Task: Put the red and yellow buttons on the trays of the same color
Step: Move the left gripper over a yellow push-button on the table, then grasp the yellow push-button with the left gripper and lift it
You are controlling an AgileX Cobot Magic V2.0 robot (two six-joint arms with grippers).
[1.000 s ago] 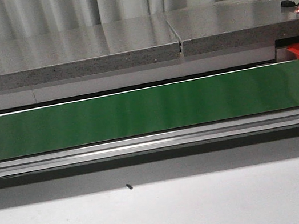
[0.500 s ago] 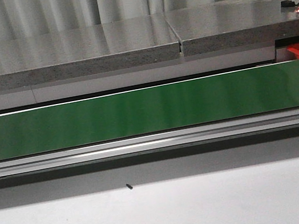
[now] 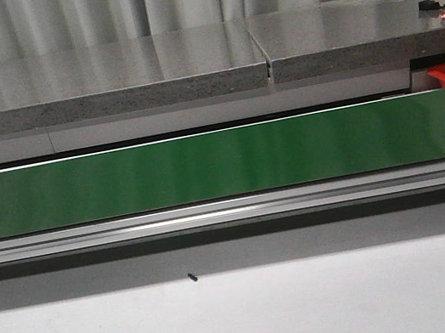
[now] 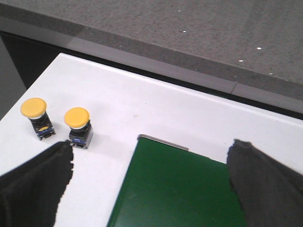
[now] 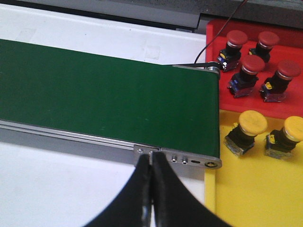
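Left gripper [image 4: 147, 189] fingers spread wide, empty, above end of long green conveyor belt [image 4: 180, 189]. Two yellow mushroom-head push buttons [image 4: 78, 126] stand on white desk [image 4: 156, 113] near belt end. Right gripper [image 5: 150, 187] fingers pressed together, empty. Red plastic tray [image 5: 215, 33] carries four red buttons [image 5: 246, 73]; yellow plastic tray [image 5: 246, 189] two yellow.

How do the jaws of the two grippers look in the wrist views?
The left gripper has dark, almost black fingers with a matte, slightly rough edge. The right gripper has smooth, matte black fingers tapering to narrow tips. No markings or arm links show.
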